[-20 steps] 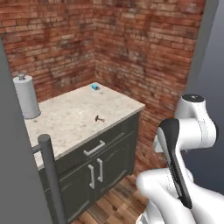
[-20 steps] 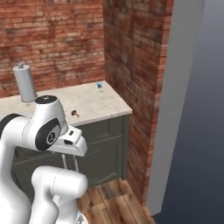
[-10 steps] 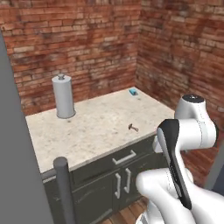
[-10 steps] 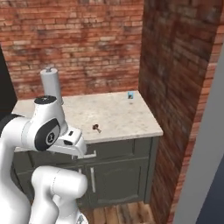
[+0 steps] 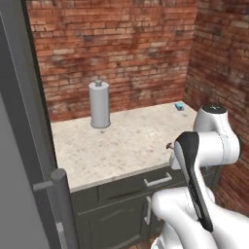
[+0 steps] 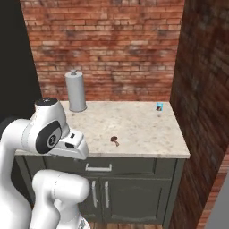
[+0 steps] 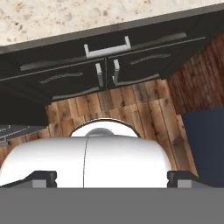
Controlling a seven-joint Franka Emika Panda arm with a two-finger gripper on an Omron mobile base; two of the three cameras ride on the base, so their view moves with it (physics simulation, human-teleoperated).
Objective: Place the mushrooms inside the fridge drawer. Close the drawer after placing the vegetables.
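A tiny brown-capped mushroom (image 6: 115, 140) with a pale stem lies on the speckled counter (image 6: 143, 134) near its front edge. I cannot tell whether a second one lies against it. In the left base view the mushroom (image 5: 168, 145) peeks out just beside my arm. My gripper (image 7: 111, 178) points down at the floor in front of the cabinets, well away from the mushroom. Its two dark fingertips (image 7: 43, 177) stand far apart, open and empty. The fridge drawer is out of view.
A tall grey canister (image 6: 76, 91) stands at the counter's back left, and a small blue object (image 6: 159, 106) at its back right. Brick walls close the back and right. The grey fridge door (image 5: 19, 146) with its bar handle (image 5: 63, 194) stands at the left. Dark cabinets (image 7: 105, 70) sit under the counter.
The whole picture has swung, so the base has turned or driven: the counter now faces the cameras squarely and the fridge door shows larger at the left. The gripper stays open.
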